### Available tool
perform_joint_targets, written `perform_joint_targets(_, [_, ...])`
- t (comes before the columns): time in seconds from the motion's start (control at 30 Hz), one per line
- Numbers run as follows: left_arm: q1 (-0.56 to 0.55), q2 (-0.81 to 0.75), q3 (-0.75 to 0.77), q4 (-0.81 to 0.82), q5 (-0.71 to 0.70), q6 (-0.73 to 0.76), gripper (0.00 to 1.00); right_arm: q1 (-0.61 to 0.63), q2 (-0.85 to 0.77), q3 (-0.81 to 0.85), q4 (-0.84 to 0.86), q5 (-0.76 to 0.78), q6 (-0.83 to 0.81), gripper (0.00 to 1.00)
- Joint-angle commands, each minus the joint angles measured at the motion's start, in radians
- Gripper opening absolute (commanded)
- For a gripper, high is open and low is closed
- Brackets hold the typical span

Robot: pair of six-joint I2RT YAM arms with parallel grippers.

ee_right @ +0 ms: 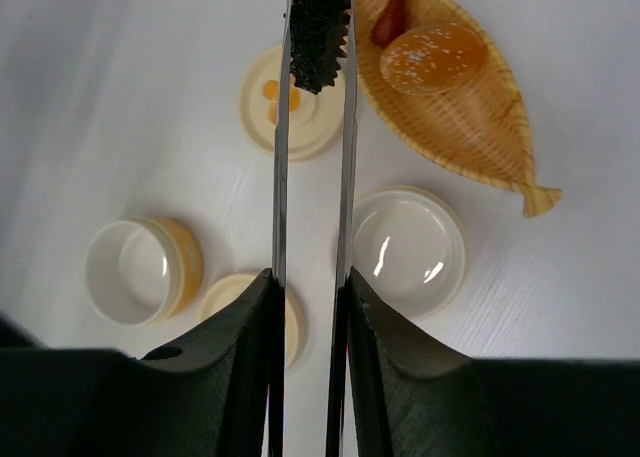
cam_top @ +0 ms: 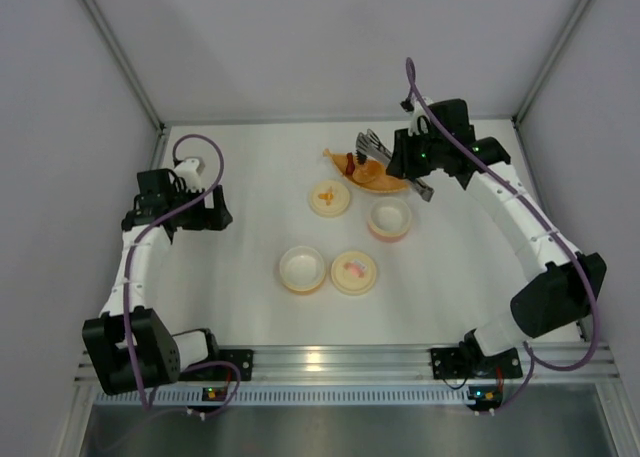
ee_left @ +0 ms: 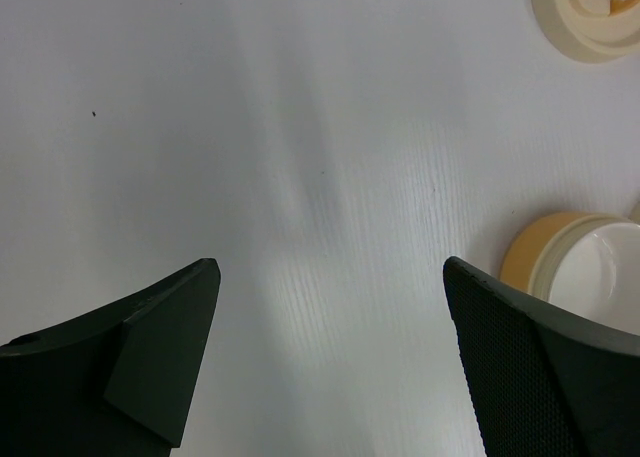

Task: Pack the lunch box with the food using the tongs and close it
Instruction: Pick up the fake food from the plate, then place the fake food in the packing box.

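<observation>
Tongs (ee_right: 345, 147) are not the left arm's job, so the left gripper (ee_left: 330, 272) is hanging idle over the bare table (ee_left: 250, 127) at the left, its jaws spread wide and holding nothing. Toward the middle, an orange-sided bowl (cam_top: 302, 269) and a pink-sided bowl (cam_top: 390, 218) are sitting open. The pink-motif lid (cam_top: 354, 272) and yellow-motif lid (cam_top: 330, 198) are lying beside them, probably so food can be dropped straight in. Further back, the boat-shaped dish (ee_right: 470, 107) is carrying the orange-brown lump (ee_right: 432, 57) and the dark red piece (ee_right: 392, 17). The right gripper (ee_right: 312, 287) is clamping narrowly on the tongs' two arms. That squeeze is making the tips pinch the black ridged piece (ee_right: 318, 32) just beside the dish's rim, seemingly to carry it to a bowl. Whether the piece is lifted clear I cannot tell.
</observation>
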Motion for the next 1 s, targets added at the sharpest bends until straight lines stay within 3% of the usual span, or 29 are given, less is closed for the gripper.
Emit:
perform_joint_targets(0.0, [0.051, 0.020, 0.042, -0.033, 0.104, 0.016, 0.98, 0.013, -0.045, 0.046, -0.001, -0.217, -0.069, 0.00])
perform_joint_targets(0.17, [0.076, 0.028, 0.044, -0.058, 0.115, 0.025, 0.98, 0.133, -0.032, 0.055, -0.081, -0.295, -0.164, 0.00])
perform_joint_targets(0.37, [0.082, 0.013, 0.016, -0.063, 0.126, 0.012, 0.98, 0.343, -0.032, 0.011, -0.101, -0.281, -0.218, 0.00])
perform_joint_targets(0.57, [0.085, 0.005, 0.014, -0.069, 0.121, 0.010, 0.98, 0.470, 0.000, -0.020, -0.130, -0.235, -0.247, 0.00])
perform_joint_targets(0.97, [0.091, 0.002, 0.013, -0.081, 0.109, 0.024, 0.98, 0.495, 0.049, -0.086, -0.150, -0.206, -0.290, 0.00])
